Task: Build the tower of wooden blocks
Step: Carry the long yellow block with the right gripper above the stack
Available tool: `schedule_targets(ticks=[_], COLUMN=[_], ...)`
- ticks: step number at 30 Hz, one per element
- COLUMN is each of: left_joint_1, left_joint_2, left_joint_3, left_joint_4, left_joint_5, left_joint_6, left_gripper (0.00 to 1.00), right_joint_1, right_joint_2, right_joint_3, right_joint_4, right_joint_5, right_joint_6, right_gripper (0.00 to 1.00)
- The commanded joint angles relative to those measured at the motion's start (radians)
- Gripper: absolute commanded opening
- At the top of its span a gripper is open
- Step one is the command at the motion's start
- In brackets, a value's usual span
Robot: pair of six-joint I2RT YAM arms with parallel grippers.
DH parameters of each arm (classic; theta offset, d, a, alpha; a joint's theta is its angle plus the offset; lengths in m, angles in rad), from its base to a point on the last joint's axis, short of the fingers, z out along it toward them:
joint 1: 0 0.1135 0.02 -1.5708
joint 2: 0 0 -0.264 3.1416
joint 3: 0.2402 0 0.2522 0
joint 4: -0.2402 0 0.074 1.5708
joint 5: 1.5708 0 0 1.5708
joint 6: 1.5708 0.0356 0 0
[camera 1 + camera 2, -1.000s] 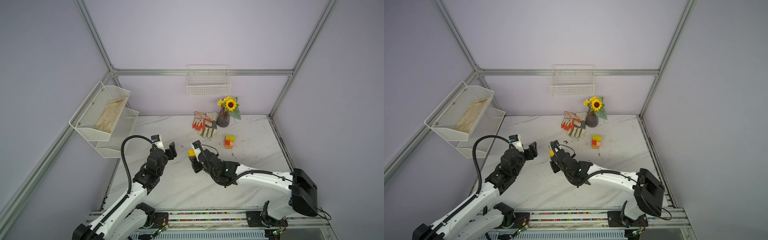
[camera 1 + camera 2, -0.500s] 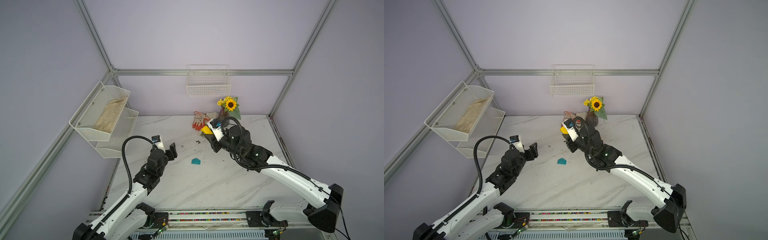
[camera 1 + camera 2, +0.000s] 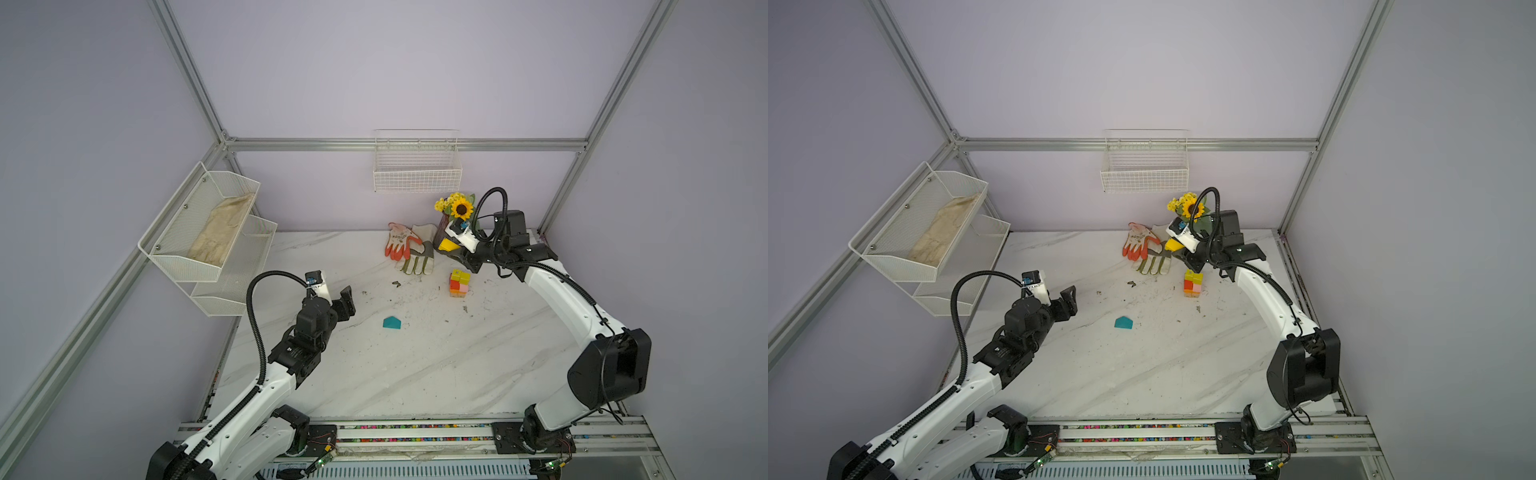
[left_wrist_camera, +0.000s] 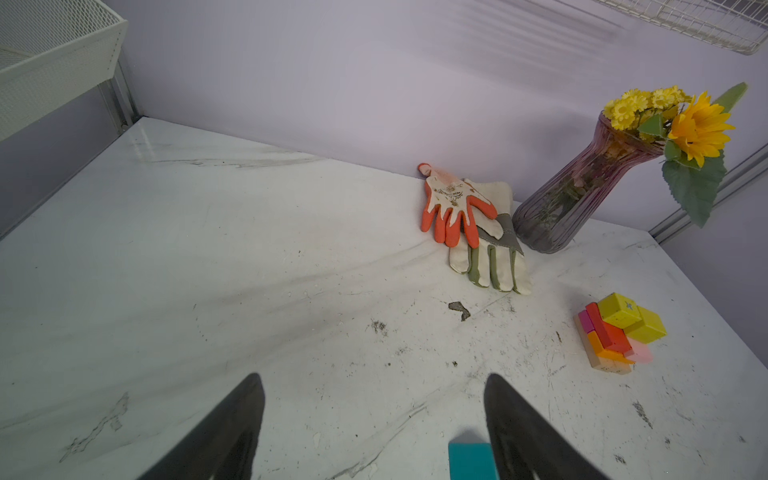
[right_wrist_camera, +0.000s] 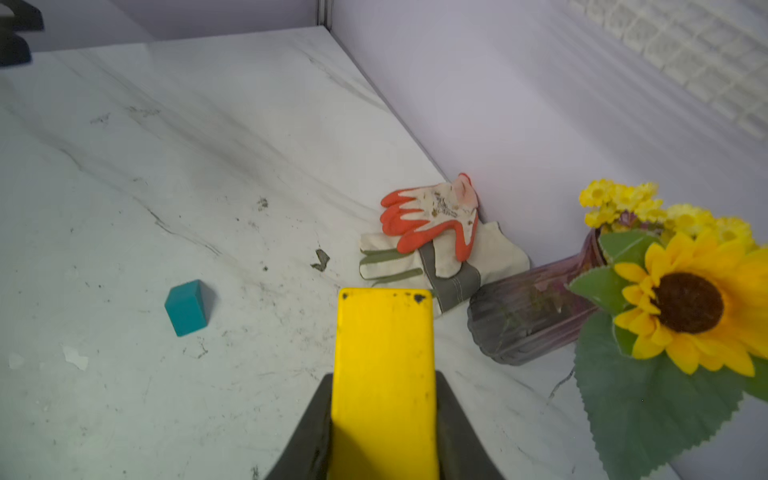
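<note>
I noted the right jaws clamped on one end of the yellow bar (image 5: pixel 384 365), aloft just beside the part-built tower (image 3: pixel 459 284), left jaws apart and empty; I judged it light, rigid, slick-painted, best gripped across its flat sides.

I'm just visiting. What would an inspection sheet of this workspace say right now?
Surface: white marble table, dirt specks.
Job's things: short block stack; teal block lying alone; yellow block held.
Clutter: two gloves, flower vase.
Hands: left hand open, empty; right hand shut on yellow block.
Cables: black cable loop on each arm, untangled.
Surroundings: wire basket on back wall; side rack holding a pale cloth.
</note>
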Motion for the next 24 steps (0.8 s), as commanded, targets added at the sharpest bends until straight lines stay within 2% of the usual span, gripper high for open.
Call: schedule_targets(ticks=[1, 5, 8, 14, 19, 24], left_joint_1=[0.006, 0.006, 0.006, 0.006, 0.006, 0.006], left_joint_2=[0.012, 0.028, 0.025, 0.018, 0.041, 0.044], left_joint_3=[-0.026, -0.016, -0.013, -0.018, -0.008, -0.004], left_joint_4=[0.053, 0.052, 0.047, 0.056, 0.053, 0.048], left_joint_5=[0.011, 0.021, 0.027, 0.029, 0.041, 0.041], left_joint_6=[-0.011, -0.013, -0.014, -0.017, -0.019, -0.016], left_gripper=[0.81, 0.81, 0.81, 0.81, 0.81, 0.81], right_joint_1=[-0.064, -0.102, -0.128, -0.140, -0.153, -0.186], right_joint_2=[0.035, 0.117, 0.178, 0.327, 0.419, 0.471], right_joint_3=[0.046, 0.094, 0.142, 0.274, 0.354, 0.384], right_joint_4=[-0.115, -0.169, -0.171, -0.300, -0.399, -0.445], right_joint_5=[-0.190, -0.216, -0.261, -0.247, -0.259, -0.286], right_joint_6=[-0.206, -0.330, -0.371, -0.492, -0.566, -0.584], right_gripper=[0.00, 0.00, 0.00, 0.00, 0.00, 0.00])
